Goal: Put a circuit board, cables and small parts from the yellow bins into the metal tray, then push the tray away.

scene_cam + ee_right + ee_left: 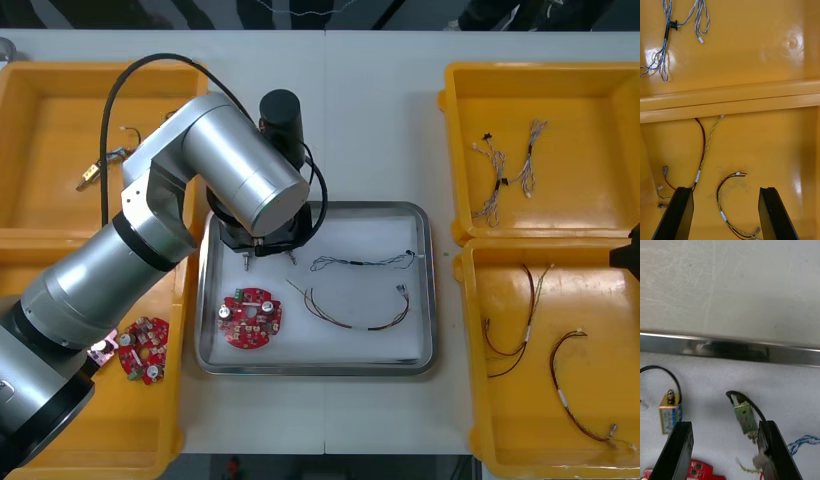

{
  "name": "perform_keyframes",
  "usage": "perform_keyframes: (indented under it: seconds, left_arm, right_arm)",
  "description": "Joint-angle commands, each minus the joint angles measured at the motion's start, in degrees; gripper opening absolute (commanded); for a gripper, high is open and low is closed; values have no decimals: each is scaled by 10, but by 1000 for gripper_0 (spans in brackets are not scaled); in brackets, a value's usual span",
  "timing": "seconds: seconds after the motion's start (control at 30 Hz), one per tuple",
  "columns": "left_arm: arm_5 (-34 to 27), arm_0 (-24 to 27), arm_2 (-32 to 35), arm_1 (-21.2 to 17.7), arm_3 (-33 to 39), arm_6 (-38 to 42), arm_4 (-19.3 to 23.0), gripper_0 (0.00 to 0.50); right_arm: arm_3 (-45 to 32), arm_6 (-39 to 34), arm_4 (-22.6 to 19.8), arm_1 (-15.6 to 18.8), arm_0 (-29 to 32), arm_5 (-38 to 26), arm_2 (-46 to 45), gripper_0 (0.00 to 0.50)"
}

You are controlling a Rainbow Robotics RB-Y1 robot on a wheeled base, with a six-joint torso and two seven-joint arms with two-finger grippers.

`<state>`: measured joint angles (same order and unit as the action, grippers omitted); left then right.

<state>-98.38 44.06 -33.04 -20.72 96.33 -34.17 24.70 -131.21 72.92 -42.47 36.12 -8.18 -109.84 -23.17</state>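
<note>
My left gripper (724,427), fingers spread, brackets a small metal part (744,418) in the metal tray (730,348); right gripper (725,197), likewise spread, over a yellow bin (782,150).

The metal tray (430,290) has a shiny, mirror-like rim around a matt white floor. The yellow bins (600,150) are smooth, glossy plastic. The left arm (245,175) wears a satin silver shell. The surface (730,285) is smooth and faintly scratched. The small metal parts (744,416) look dull and brassy.
</note>
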Motion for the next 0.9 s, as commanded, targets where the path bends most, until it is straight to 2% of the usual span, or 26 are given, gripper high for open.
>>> perform_keyframes:
  seconds: [0.03, 0.13, 0.3, 0.57, 0.73, 0.9]
  left_arm:
    - [-60, -1, 57, -11, 90, 39, 16, 500]
    - [-113, -1, 110, -34, 151, 39, 49, 500]
    - [-116, -1, 184, -76, 212, 35, 108, 500]
    - [-116, -6, 288, -166, 256, 21, 207, 500]
    - [-116, -41, 351, -218, 273, -2, 255, 500]
    - [-116, -104, 419, -283, 294, -52, 311, 500]
  right_arm:
    - [1, -28, -3, -3, 8, -2, -7, 500]
    - [1, -31, -2, -3, 8, -2, -7, 500]
    - [-6, -29, -14, 4, 5, -2, -5, 500]
    - [-49, -33, -96, 48, -10, -2, 22, 500]
    - [-85, -34, -144, 69, -39, -2, 61, 500]
    - [-110, -35, -196, 80, -85, -2, 131, 500]
